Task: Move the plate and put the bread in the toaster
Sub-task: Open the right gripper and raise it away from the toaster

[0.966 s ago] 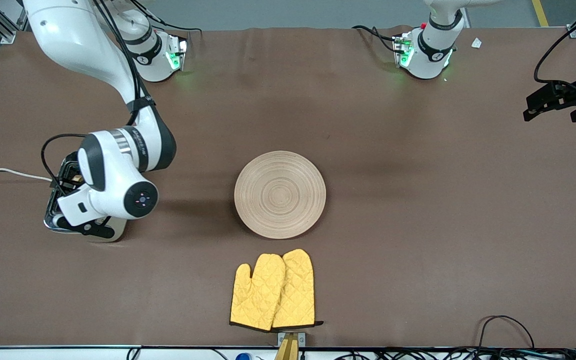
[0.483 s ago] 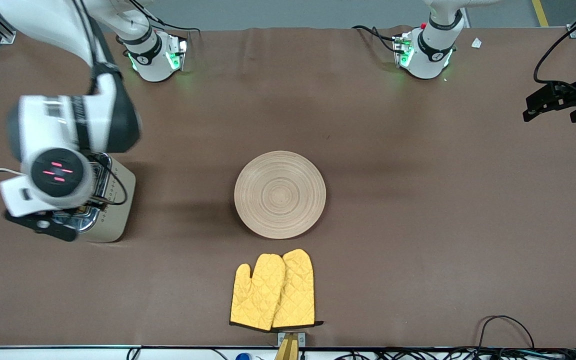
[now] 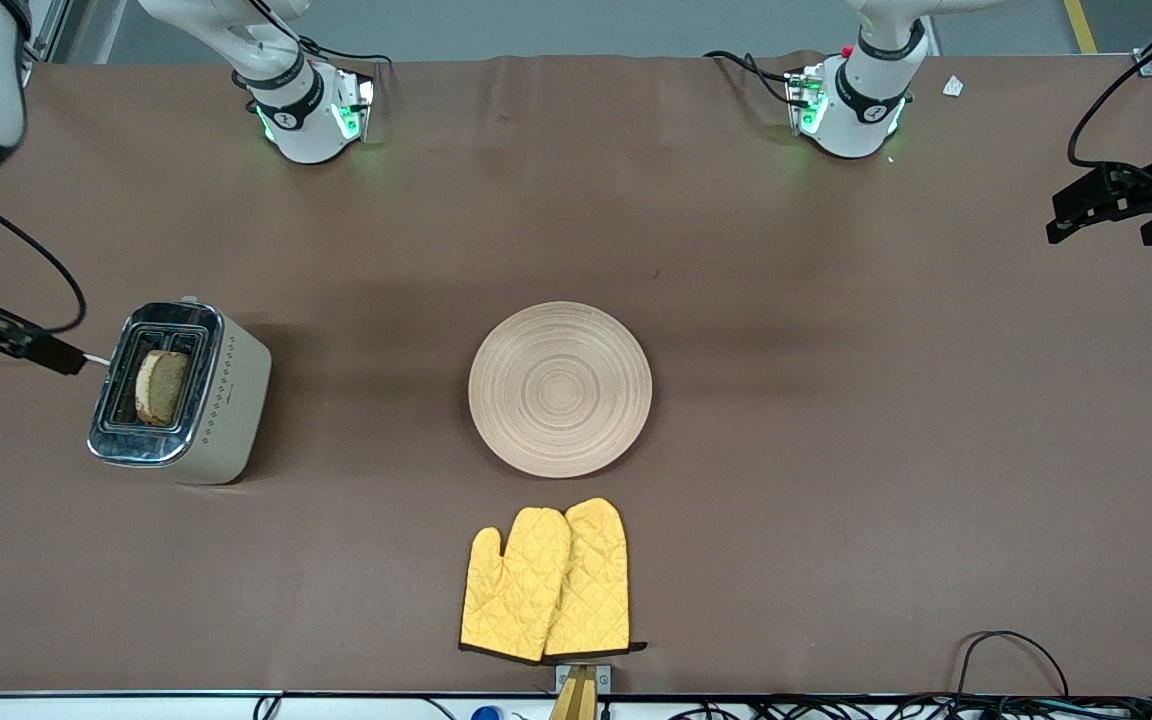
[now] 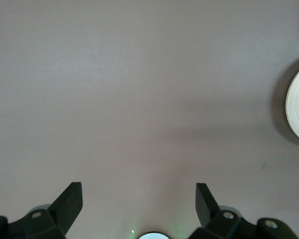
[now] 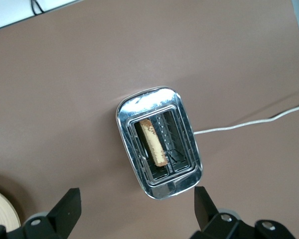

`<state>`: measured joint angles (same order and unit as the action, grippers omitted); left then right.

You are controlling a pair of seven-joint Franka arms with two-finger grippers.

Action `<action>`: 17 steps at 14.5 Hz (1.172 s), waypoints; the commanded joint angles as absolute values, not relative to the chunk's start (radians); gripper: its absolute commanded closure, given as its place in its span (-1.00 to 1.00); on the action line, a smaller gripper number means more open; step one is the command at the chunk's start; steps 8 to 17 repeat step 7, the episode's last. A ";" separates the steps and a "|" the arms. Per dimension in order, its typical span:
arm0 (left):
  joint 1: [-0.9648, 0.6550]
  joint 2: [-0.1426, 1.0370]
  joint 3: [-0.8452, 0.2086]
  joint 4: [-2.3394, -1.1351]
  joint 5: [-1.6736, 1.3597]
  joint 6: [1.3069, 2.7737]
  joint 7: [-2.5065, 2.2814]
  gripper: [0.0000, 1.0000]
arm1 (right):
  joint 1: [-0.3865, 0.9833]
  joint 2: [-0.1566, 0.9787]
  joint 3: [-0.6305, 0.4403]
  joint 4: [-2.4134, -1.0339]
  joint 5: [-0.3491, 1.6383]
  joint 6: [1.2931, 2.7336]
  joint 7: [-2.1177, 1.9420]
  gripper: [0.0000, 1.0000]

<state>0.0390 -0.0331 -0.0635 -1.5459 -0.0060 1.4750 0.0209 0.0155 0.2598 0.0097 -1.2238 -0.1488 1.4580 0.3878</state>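
bread stands in toaster; right pincer spread above it; left pincer spread over bare table.

A pair of yellow quilted oven mitts is seen laid flat on the brown table cover, close to the edge nearest the front camera.

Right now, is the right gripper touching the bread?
Apart. The right wrist view shows the open right gripper high over the toaster, with the bread sitting in a slot, clear of both fingers.
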 commanded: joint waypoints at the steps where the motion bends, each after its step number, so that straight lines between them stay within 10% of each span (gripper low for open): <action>1: 0.041 0.001 -0.063 -1.488 0.015 1.473 0.029 -1.00 | -0.035 0.181 0.020 -1.307 -0.127 1.489 0.263 -1.00; 17: 0.040 0.018 -0.061 -1.476 0.015 1.473 0.025 -1.00 | -0.090 0.133 0.015 -1.362 -0.077 1.565 0.037 -1.00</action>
